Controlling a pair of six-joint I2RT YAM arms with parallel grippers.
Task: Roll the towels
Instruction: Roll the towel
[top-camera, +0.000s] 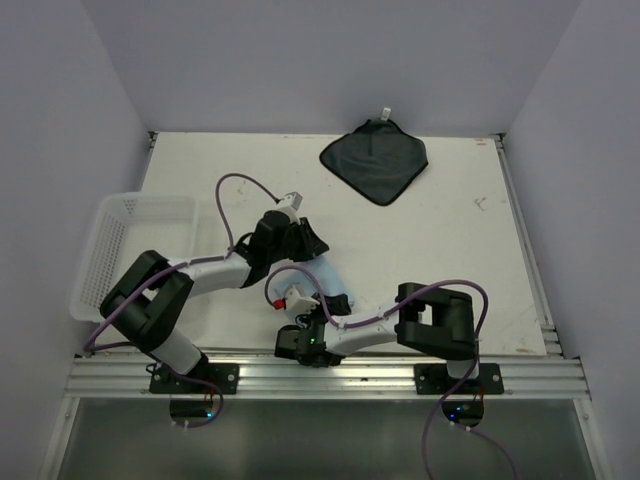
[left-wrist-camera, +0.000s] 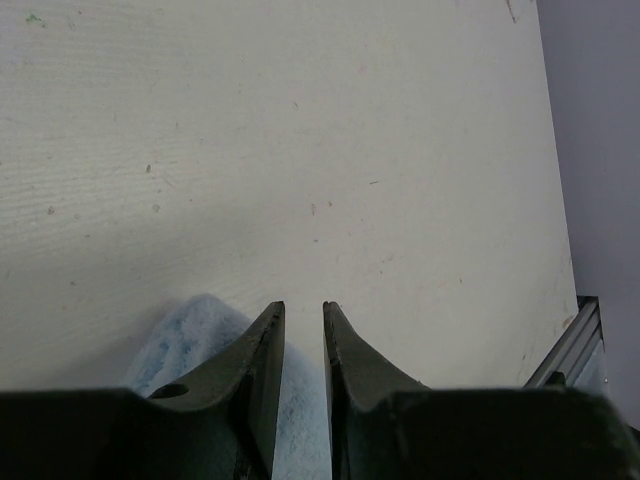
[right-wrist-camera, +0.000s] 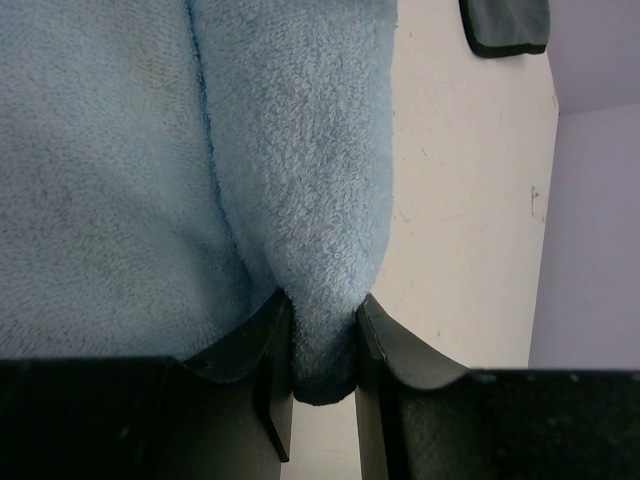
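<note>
The light blue towel (top-camera: 331, 274) lies bunched near the table's front edge, between my two grippers. My right gripper (right-wrist-camera: 322, 305) is shut on a thick fold of this towel (right-wrist-camera: 120, 180), and the cloth bulges out ahead of its fingers. My left gripper (left-wrist-camera: 303, 310) has narrow jaws, with the blue towel (left-wrist-camera: 185, 340) showing between and beneath them further back. From above, the left gripper (top-camera: 308, 243) sits at the towel's far side and the right gripper (top-camera: 325, 300) at its near side. The dark grey towel (top-camera: 375, 160) lies flat at the back, white tag pointing away.
A white mesh basket (top-camera: 100, 260) overhangs the table's left edge beside the left arm. The metal rail (top-camera: 330, 372) runs along the front edge. The dark towel's corner (right-wrist-camera: 505, 25) shows at the top of the right wrist view.
</note>
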